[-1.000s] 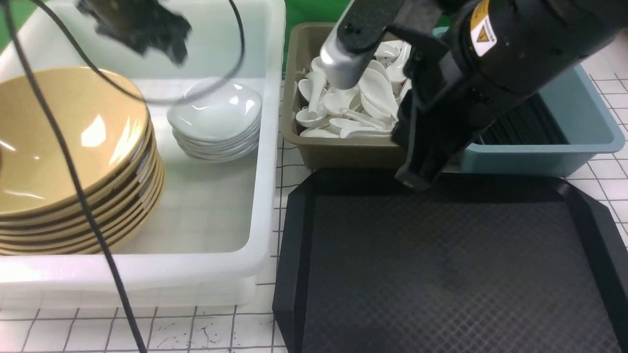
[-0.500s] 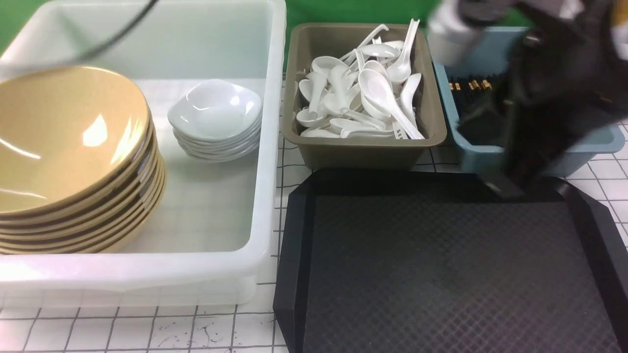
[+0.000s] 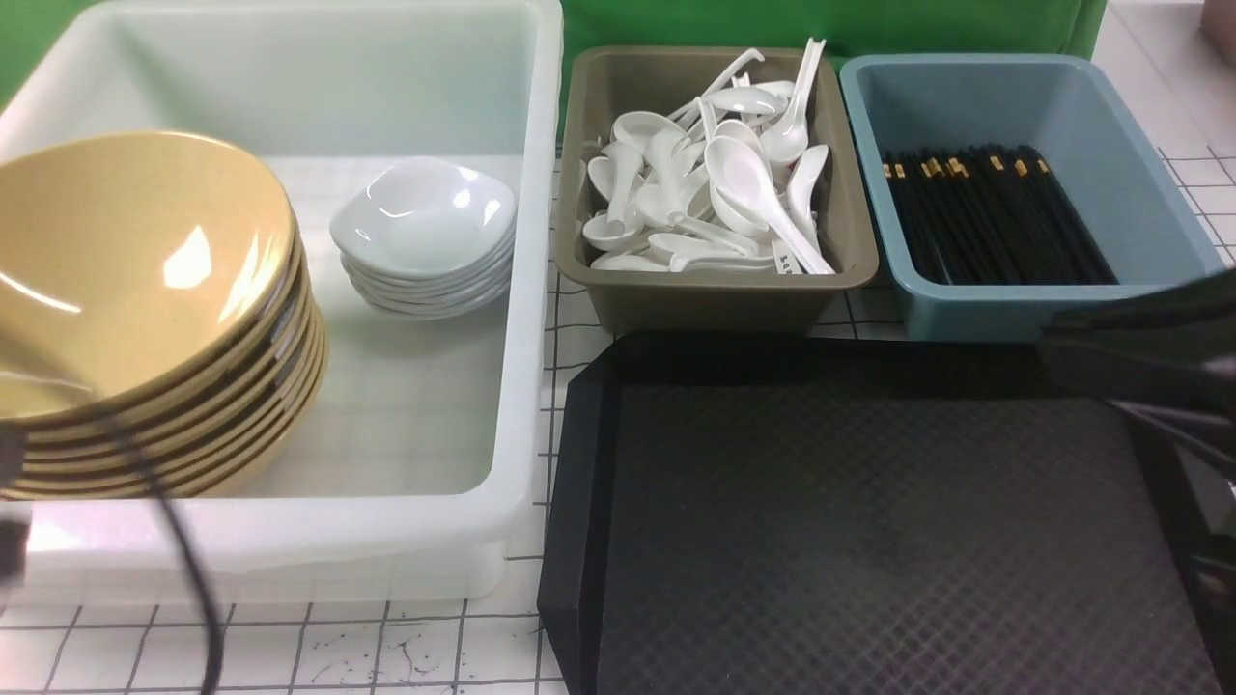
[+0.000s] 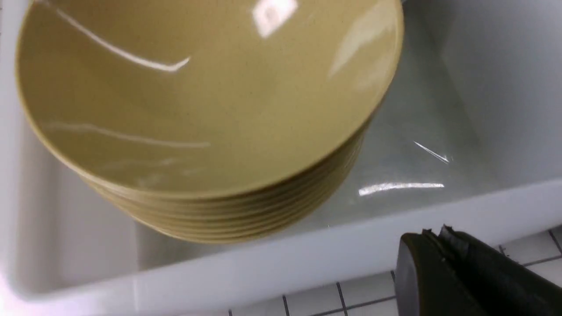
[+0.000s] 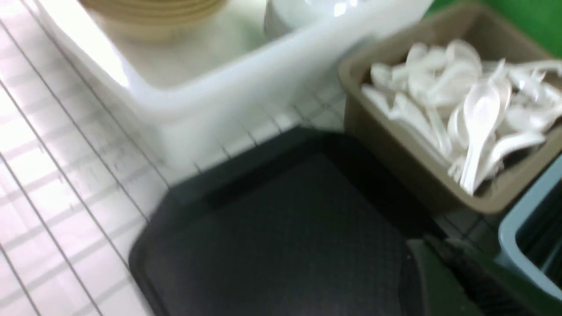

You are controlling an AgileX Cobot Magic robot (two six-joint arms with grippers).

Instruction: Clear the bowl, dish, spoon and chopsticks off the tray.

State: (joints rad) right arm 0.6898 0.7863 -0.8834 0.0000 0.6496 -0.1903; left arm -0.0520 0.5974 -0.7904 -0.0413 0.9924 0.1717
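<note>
desk [image 3: 386,647]: white, dark-gridded, green backdrop [image 3: 821,24] behind.
tray [image 3: 869,541]: on the desk, below the right claw [image 5: 439,263].
right claw: blurred; apart or together, can't tell.
left claw [image 4: 432,250]: only a tip shows, fingers together; just outside the white tub [image 4: 263,267].
bowl [image 4: 197,96]: tops a stack in the tub, just past the left claw.
dish [image 3: 425,217]: stacked beside that stack.
spoon [image 3: 748,183], chopsticks [image 3: 995,217]: binned separately, beyond the right claw.

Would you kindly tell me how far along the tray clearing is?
Looks done: the tray shows bare. Bowls and dishes sit stacked in the white tub, spoons in the brown bin, chopsticks in the blue bin. The left gripper and right gripper show nothing held; nothing seems left.
</note>
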